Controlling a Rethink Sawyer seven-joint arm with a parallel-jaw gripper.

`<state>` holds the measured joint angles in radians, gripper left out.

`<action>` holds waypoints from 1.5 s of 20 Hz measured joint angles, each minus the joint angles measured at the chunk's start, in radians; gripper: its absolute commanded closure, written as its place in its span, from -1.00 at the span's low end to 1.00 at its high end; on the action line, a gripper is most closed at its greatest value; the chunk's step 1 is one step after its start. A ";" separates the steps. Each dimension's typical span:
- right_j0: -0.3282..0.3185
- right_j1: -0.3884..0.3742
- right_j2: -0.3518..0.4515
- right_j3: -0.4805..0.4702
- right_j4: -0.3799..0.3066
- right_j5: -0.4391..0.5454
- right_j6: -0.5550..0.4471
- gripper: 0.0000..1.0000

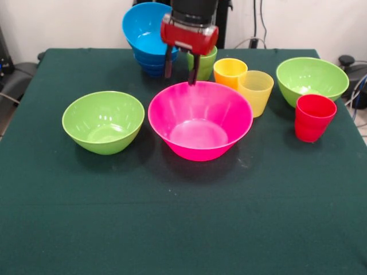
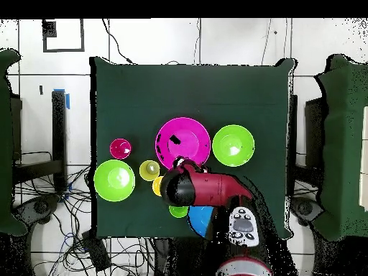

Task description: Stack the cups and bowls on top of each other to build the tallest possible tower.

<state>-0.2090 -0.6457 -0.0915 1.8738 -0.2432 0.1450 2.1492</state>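
My gripper (image 1: 180, 73) is open and empty, its fingers hanging just above the far rim of the large pink bowl (image 1: 199, 121) at the table's middle. Behind it, the tower (image 1: 147, 35) of nested blue bowls stands at the far edge, its top bowl tilted. The green cup (image 1: 205, 62) is partly hidden behind the gripper. The orange cup (image 1: 229, 71) and the yellow cup (image 1: 256, 90) stand side by side to its right. The red cup (image 1: 313, 117) stands in front of one lime bowl (image 1: 312, 78). The other lime bowl (image 1: 103, 121) sits on the left.
In the overhead view the arm (image 2: 208, 188) covers part of the blue stack (image 2: 201, 217) and the green cup (image 2: 178, 210). The pink bowl (image 2: 188, 136) lies between the lime bowls (image 2: 233, 145) (image 2: 113, 180). The dark green table (image 1: 183, 229) extends towards the camera.
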 measured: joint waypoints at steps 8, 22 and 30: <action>0.000 0.092 -0.001 -0.003 -0.002 -0.104 0.000 -1.00; -0.057 0.072 -0.003 0.029 -0.058 -0.157 0.000 -1.00; -0.103 0.031 -0.003 0.045 -0.083 -0.157 0.000 -1.00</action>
<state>-0.3117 -0.6147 -0.0950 1.9184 -0.3261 -0.0116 2.1492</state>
